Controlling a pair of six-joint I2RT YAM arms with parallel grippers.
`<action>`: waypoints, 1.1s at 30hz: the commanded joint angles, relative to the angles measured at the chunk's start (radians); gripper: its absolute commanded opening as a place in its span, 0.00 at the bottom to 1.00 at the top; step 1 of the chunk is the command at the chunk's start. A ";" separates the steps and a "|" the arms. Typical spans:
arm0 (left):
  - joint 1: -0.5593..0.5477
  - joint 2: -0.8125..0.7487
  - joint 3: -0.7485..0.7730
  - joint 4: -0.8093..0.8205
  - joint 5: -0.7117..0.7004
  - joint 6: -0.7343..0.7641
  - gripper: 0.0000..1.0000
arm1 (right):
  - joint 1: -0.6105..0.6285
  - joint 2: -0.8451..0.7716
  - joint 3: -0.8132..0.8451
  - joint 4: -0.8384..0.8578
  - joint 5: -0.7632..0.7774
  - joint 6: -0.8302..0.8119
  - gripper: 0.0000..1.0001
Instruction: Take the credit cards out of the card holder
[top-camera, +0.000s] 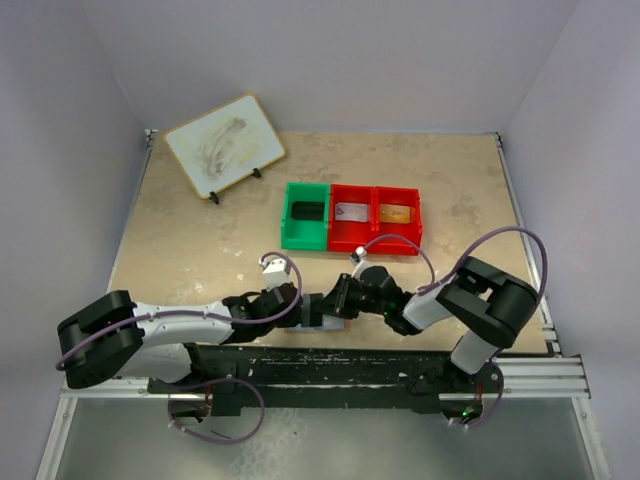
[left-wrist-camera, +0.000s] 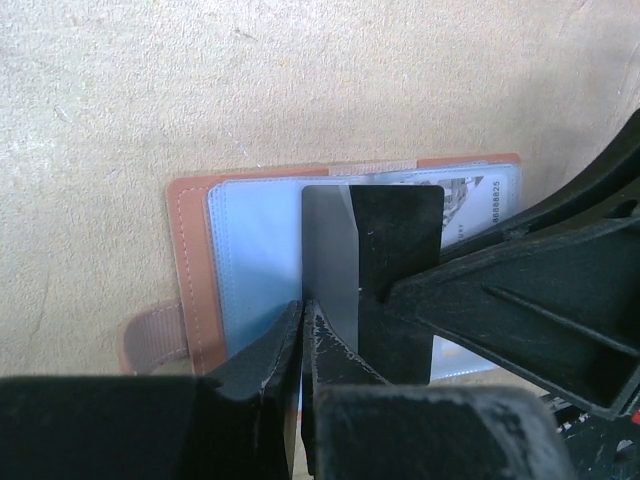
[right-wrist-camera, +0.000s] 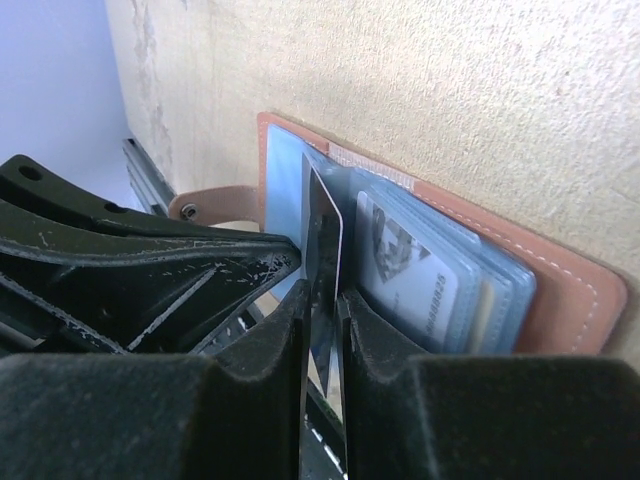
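The card holder (left-wrist-camera: 190, 270) lies open on the table, tan-pink rim out and pale blue panels up. Its strap (right-wrist-camera: 205, 205) sticks out to the side. In the top view it (top-camera: 328, 322) is mostly hidden under both grippers. My right gripper (right-wrist-camera: 322, 295) is shut on a dark grey card (right-wrist-camera: 325, 225), which stands upright out of the holder's sleeves; the card also shows in the left wrist view (left-wrist-camera: 330, 250). My left gripper (left-wrist-camera: 303, 305) is shut at the holder's near edge, pinching the dark grey card. A printed card (right-wrist-camera: 410, 275) sits in a clear sleeve.
A green bin (top-camera: 305, 215) holding a dark card and a red double bin (top-camera: 375, 218) with cards stand behind the grippers. A tilted whiteboard (top-camera: 225, 145) stands at the back left. The table's front edge and rail (top-camera: 360, 360) are just in front of the holder.
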 joint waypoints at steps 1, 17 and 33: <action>-0.004 -0.010 -0.028 -0.037 -0.012 -0.013 0.00 | 0.001 0.058 0.015 0.097 -0.032 0.009 0.17; -0.004 -0.001 -0.018 -0.090 -0.065 0.000 0.00 | 0.001 -0.071 -0.008 -0.063 -0.012 -0.019 0.00; -0.003 -0.163 -0.023 -0.076 -0.101 0.022 0.01 | 0.001 -0.516 -0.083 -0.143 0.247 -0.231 0.00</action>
